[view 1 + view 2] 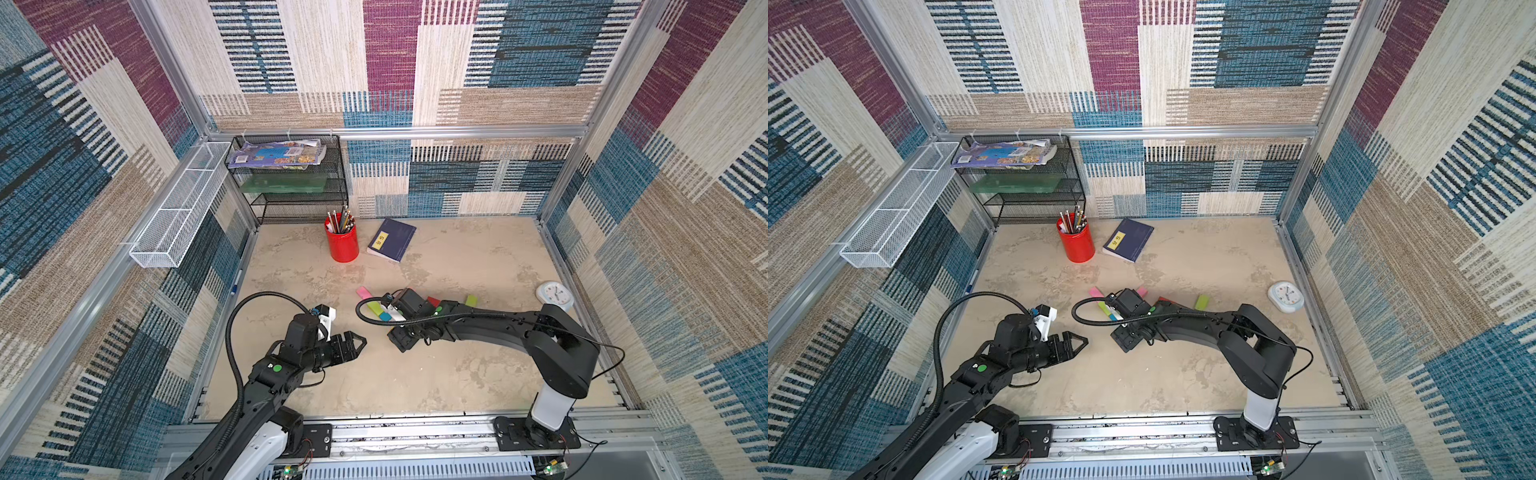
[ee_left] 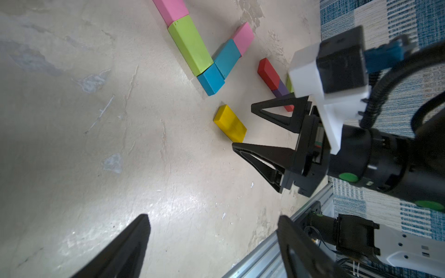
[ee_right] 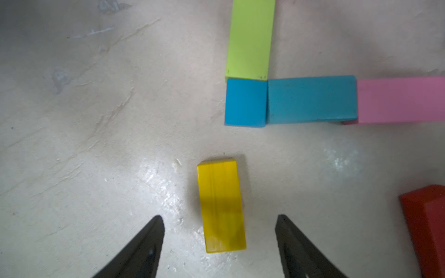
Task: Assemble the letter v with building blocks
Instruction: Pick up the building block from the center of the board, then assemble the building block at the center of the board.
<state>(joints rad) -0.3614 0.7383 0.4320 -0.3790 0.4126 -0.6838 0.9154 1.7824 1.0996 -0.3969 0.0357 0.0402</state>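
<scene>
In both top views, two black robot arms reach over a beige worktop (image 1: 457,374). The left tool (image 1: 359,343) hangs above bare worktop, its fingers spread wide and holding nothing.

The right arm bends across the coloured building blocks and covers most of them in both top views. Around it a pink block (image 1: 363,292), a lime green block (image 1: 375,307), a teal block, a red block (image 1: 433,300) and a lone lime green block (image 1: 471,300), set apart on the far side of the arm, can be seen.

The right wrist view shows what the arm hides. The right tool (image 3: 218,220) is open, with a yellow block (image 3: 220,204) lying flat between its fingers. There is a gap on each side, so the block is not gripped. Near it a teal square block (image 3: 245,102) makes a corner. The lime green block touches one side. A teal rectangle (image 3: 311,100) and a second pink block (image 3: 401,100) run end to end from the other side.

Only the left wrist view shows a purple block (image 2: 280,90), touching the red block's end.
</scene>
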